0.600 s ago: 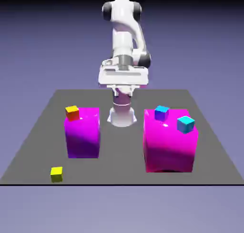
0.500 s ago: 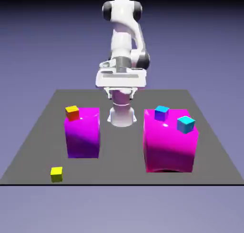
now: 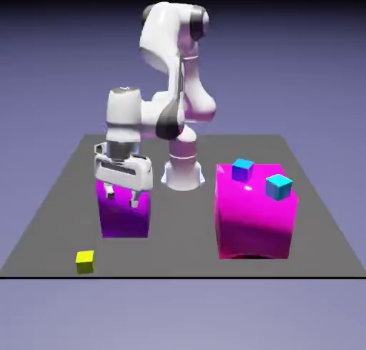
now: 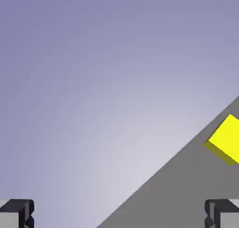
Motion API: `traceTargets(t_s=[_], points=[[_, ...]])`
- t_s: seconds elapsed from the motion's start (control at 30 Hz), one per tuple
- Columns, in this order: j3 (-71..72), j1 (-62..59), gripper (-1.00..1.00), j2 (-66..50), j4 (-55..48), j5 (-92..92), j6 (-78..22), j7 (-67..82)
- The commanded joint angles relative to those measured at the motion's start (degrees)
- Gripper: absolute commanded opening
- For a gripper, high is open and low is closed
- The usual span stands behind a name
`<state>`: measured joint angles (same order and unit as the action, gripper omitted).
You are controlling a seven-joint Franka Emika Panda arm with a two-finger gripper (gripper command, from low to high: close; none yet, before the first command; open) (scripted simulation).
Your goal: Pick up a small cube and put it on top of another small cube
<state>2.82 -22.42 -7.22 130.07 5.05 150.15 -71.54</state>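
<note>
The small cube (image 3: pixel 85 261), tiny and plain yellow, lies on the grey table near its front edge at the exterior view's left. It also shows at the hand view's right edge as the small cube (image 4: pixel 226 139), partly cut off. My gripper (image 3: pixel 121 197) hangs open and empty in front of the left magenta block (image 3: pixel 126 218), above and to the right of the yellow cube. In the hand view the gripper (image 4: pixel 119 214) has its two grey fingertips (image 4: pixel 17 214) far apart with nothing between them.
A larger magenta block (image 3: pixel 255 220) stands at the right and carries a blue cube (image 3: pixel 242 169) and a cyan cube (image 3: pixel 278 187). The grey table's front edge (image 3: pixel 179 275) runs just below the yellow cube.
The arm has swung from the middle to the exterior view's left and come down in front of the left magenta block, now hiding the orange cube on it. The cubes have not moved.
</note>
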Motion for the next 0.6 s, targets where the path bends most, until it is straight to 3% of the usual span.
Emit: traceTargets(t_s=[0.0,0.37,0.53,0.57], points=[[0.15,-1.06,0.0,-2.08,-1.61,0.26,-1.24,-1.52],[1.72,-13.8,0.0,-24.21,-18.77,3.07,-14.48,-17.66],[1.94,-13.23,0.0,-32.0,-19.37,3.37,-7.25,-17.22],[1.94,-13.23,-1.0,-32.01,-19.37,3.37,-7.25,-17.22]])
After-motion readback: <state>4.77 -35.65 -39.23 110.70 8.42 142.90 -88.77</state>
